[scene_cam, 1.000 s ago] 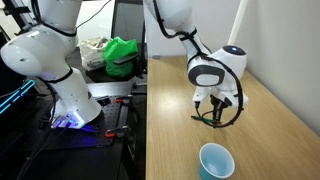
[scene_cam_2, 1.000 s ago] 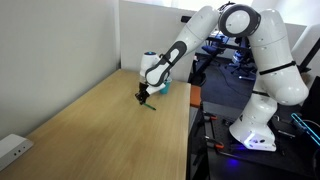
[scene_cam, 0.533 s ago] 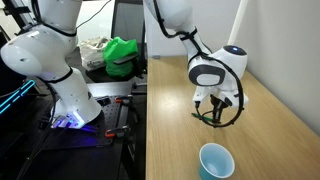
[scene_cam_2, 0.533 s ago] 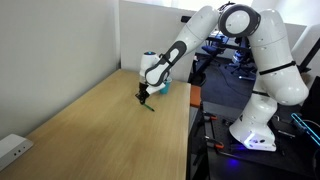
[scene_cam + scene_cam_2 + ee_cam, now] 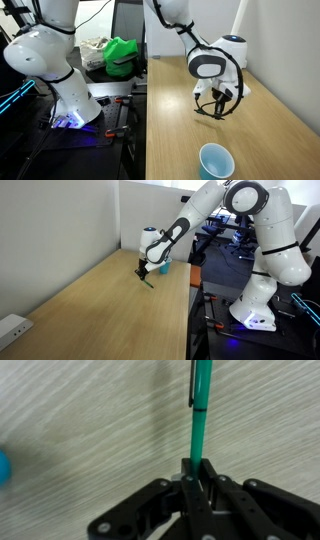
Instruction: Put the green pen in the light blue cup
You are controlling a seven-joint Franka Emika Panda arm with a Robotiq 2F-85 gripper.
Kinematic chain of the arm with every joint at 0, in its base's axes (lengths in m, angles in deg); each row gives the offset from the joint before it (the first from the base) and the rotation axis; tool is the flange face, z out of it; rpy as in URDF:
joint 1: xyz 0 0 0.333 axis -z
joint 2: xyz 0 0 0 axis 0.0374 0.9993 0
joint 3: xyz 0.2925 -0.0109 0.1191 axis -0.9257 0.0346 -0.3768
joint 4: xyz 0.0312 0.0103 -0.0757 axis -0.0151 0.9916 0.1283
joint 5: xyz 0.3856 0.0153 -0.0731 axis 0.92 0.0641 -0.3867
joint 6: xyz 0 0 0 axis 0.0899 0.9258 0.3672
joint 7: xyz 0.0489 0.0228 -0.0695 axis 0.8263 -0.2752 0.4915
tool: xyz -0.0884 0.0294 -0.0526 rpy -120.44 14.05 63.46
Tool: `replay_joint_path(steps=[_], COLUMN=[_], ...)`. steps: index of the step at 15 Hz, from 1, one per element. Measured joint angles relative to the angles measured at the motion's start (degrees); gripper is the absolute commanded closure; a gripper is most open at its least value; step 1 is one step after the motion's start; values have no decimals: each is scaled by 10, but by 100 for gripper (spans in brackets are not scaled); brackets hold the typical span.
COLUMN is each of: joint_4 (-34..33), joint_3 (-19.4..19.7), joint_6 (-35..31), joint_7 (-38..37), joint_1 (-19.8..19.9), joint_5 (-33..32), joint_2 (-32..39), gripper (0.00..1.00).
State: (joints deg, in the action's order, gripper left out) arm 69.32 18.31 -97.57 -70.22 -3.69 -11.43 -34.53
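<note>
The green pen (image 5: 200,410) is clamped at one end between my gripper's (image 5: 197,472) shut jaws and sticks out away from them over the wooden table. In both exterior views the gripper (image 5: 215,108) (image 5: 143,275) hangs a little above the table with the pen (image 5: 148,282) in it. The light blue cup (image 5: 216,161) stands upright on the table, apart from the gripper, toward the near edge in that view. It also shows partly behind the gripper (image 5: 165,267) and as a blue blur at the wrist view's left edge (image 5: 3,465).
The wooden table (image 5: 260,130) borders a white wall. A green plastic bag lies on a dark chair beside the table. The robot's base (image 5: 70,100) stands off the table's edge. A white socket box (image 5: 12,328) sits at a table corner.
The gripper has risen a little from the table with the green pen held in it. The cup has not moved.
</note>
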Motion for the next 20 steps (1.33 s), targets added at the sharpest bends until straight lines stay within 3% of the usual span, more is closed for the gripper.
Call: replay_joint_path(steps=[10, 20], joint_4=[43, 44], joint_3=[122, 136], joint_6=[22, 81], joint_7=[-194, -448], joint_1=[-113, -130], joint_5=[-155, -377], joint_2=[-73, -107], gripper=[97, 97])
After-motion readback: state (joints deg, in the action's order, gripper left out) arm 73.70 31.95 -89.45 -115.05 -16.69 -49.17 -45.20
